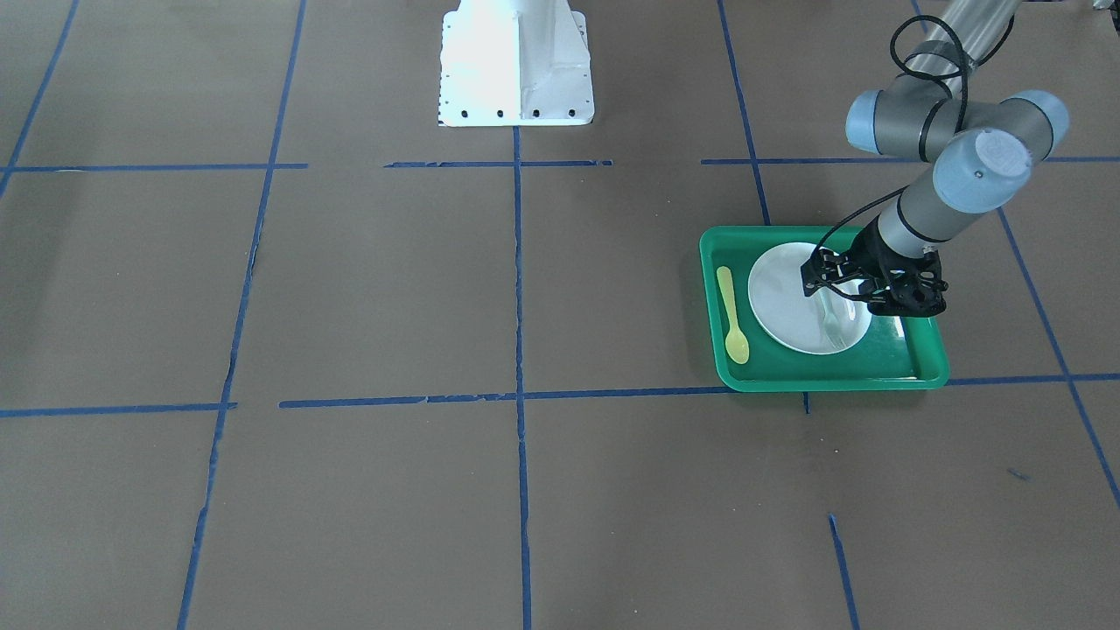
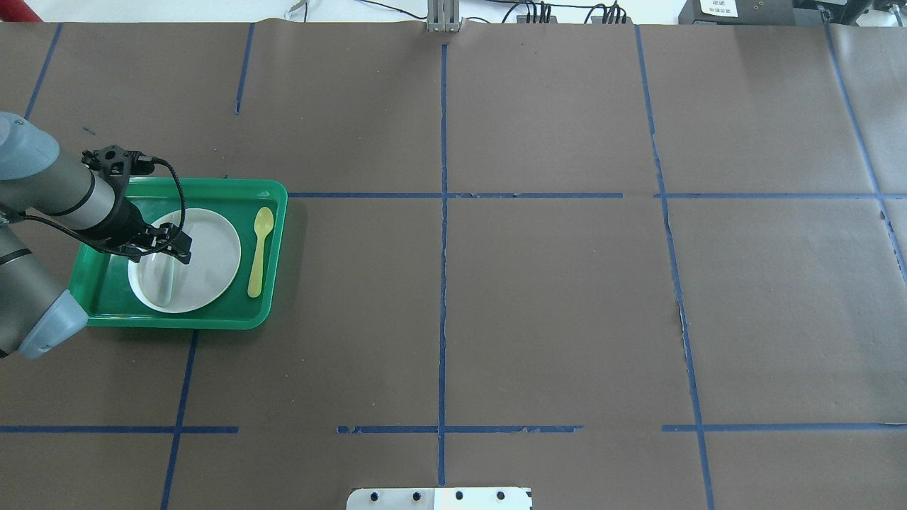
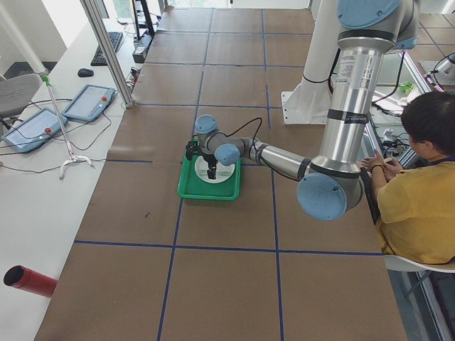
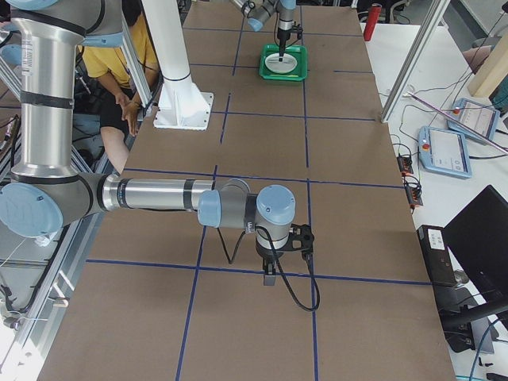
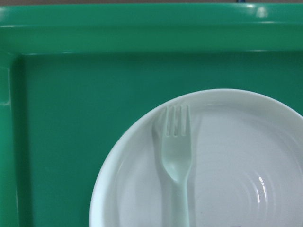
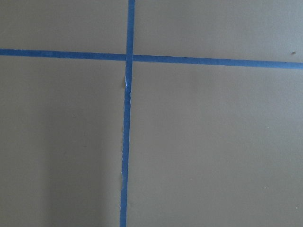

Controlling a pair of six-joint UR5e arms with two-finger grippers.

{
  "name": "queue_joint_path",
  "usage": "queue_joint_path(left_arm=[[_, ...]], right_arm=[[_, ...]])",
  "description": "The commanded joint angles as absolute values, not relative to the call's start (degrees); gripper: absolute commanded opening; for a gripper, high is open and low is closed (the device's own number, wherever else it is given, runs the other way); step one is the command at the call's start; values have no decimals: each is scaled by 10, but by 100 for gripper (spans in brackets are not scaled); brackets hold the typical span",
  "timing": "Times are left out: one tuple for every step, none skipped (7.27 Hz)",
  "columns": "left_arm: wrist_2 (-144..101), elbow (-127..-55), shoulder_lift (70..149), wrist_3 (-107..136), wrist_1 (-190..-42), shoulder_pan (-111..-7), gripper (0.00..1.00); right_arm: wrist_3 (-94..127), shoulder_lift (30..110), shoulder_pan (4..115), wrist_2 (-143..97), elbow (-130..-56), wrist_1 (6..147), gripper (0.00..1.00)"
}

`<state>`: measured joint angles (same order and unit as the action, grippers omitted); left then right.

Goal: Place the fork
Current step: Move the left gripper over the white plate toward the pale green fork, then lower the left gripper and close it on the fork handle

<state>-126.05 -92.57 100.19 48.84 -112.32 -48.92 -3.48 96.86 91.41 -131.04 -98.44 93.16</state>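
The pale translucent fork point(image 1: 829, 322) lies flat on the white plate point(image 1: 779, 297) in the green tray point(image 1: 822, 378). It also shows in the overhead view point(image 2: 166, 283) and in the left wrist view point(image 5: 176, 161), tines toward the tray's wall. My left gripper point(image 1: 836, 293) hangs over the plate at the fork's handle end, fingers spread, apparently open; it shows in the overhead view point(image 2: 166, 248) too. My right gripper point(image 4: 278, 274) hovers over bare table far from the tray; I cannot tell whether it is open or shut.
A yellow spoon point(image 2: 258, 251) lies in the tray beside the plate. The tray point(image 2: 212, 190) sits at the table's left side. The white robot base point(image 1: 516, 61) stands at mid-table edge. A seated person point(image 3: 419, 185) is beside the robot.
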Motion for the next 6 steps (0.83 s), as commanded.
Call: queue_joint_path(left_arm=[[-1260, -914, 1011, 489, -1123, -487, 70], [-1261, -912, 1010, 488, -1123, -486, 59], [-1260, -908, 1009, 487, -1123, -486, 59], [-1260, -906, 1009, 487, -1124, -486, 57], [-1261, -907, 1009, 487, -1124, -486, 52], [-1261, -910, 1008, 487, -1124, -486, 24]], right_arm=[[-35, 969, 914, -1310, -984, 932, 100], [-34, 969, 914, -1310, -984, 932, 100], [-35, 969, 914, -1310, -984, 932, 100], [-34, 969, 914, -1310, -984, 932, 100], [-35, 969, 914, -1310, -984, 932, 100], [-35, 969, 914, -1310, -984, 932, 100]])
